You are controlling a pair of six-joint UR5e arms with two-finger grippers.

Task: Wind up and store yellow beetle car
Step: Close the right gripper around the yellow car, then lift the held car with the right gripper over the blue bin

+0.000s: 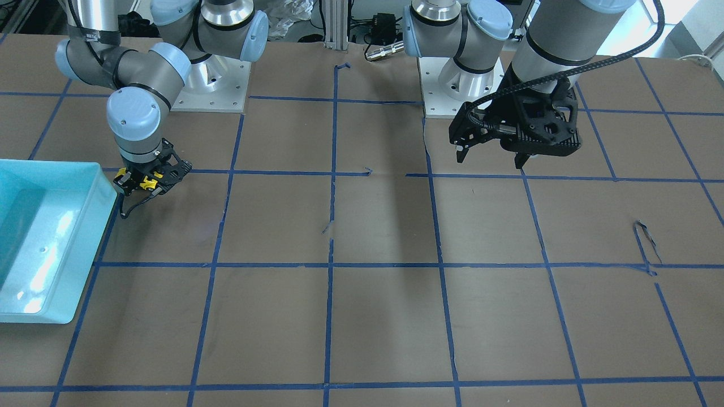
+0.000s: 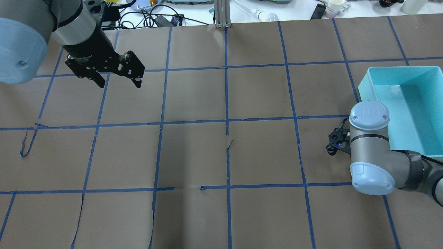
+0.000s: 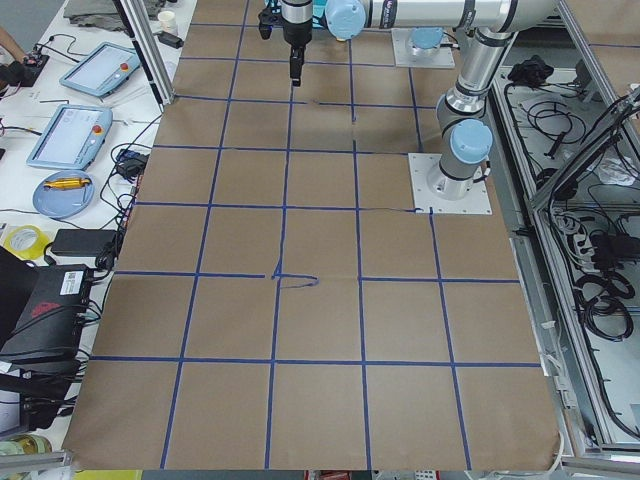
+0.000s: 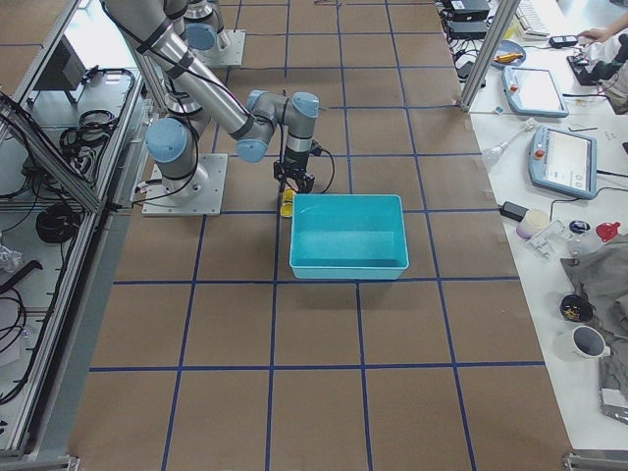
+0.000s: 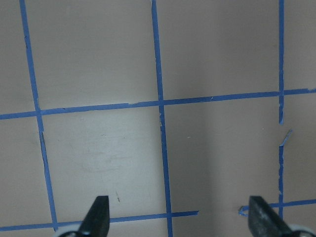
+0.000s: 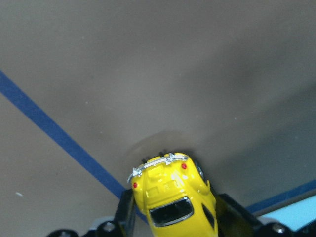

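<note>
Currently the right gripper (image 1: 148,180) is clamped on the yellow beetle car (image 6: 173,195).

- Grip: the right wrist view shows the dark fingers (image 6: 234,215) against both flanks of the car. The tail lights and rear bumper point away from the wrist, toward the brown surface (image 1: 384,226).
- Height: a small shadow lies directly under the bumper, so the car is very low. Whether it touches the surface cannot be told.
- Location: the car is near the surface's right edge, just beside the teal bin (image 1: 56,165). It sits off the bin corner that faces the robot and the middle of the surface, outside the rim rather than over it.
- Left gripper (image 2: 119,83): its fingers are spread wide with nothing between them. It hangs above the left half of the surface, well apart from the car and the bin.

Progress, as a judgement:
- The pick-up is done and the car is secured in the right gripper.
- The frames do not show whether the spring is wound, because nothing on the car shows it.
- Storing is not yet done, since the car is not in the bin.
- What is left appears short: any remaining winding against the surface, then a lift over the near rim and a release inside the bin.
</note>
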